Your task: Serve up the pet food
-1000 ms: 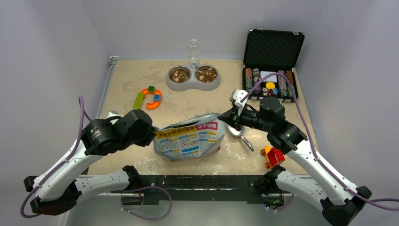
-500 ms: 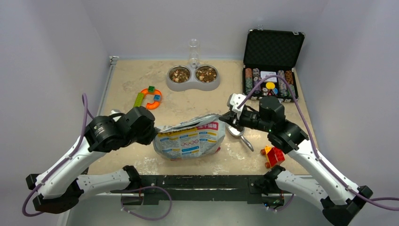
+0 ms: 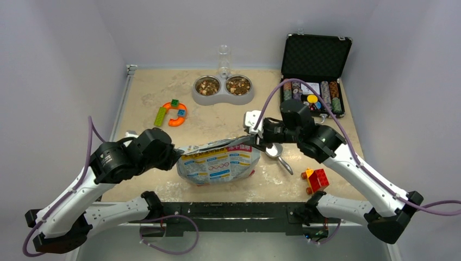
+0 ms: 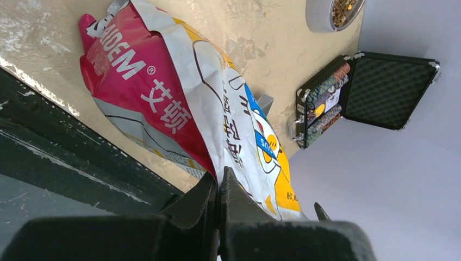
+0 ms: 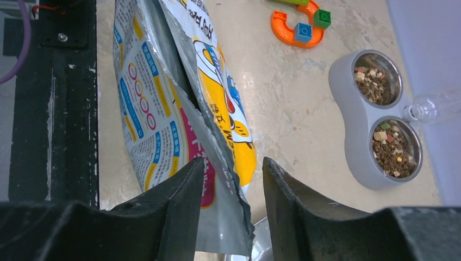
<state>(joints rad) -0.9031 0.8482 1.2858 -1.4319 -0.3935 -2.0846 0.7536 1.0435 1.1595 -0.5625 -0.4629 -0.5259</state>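
The pet food (image 3: 207, 85) shows as brown kibble in both cups of a grey double bowl (image 3: 223, 98) at the back of the table; the right wrist view also catches the kibble (image 5: 395, 148). A printed foil bag (image 3: 217, 162) stands upright at the front centre. My left gripper (image 3: 175, 157) is shut on the bag's left edge, the foil (image 4: 179, 103) pinched between the closed fingers (image 4: 219, 182). My right gripper (image 3: 251, 143) stands open at the bag's right end. The torn open edge (image 5: 217, 157) hangs loose between its spread fingers (image 5: 234, 179).
A metal spoon (image 3: 276, 152) lies just right of the bag. An open black case of poker chips (image 3: 312, 81) stands at the back right. A red and yellow brick toy (image 3: 316, 178) sits front right, an orange curved toy (image 3: 174, 113) back left, a clear bottle (image 3: 223, 58) behind the bowl.
My right gripper has opened, letting go of the bag's torn edge, and that arm has swung left. My left gripper has closed on the bag's left edge.
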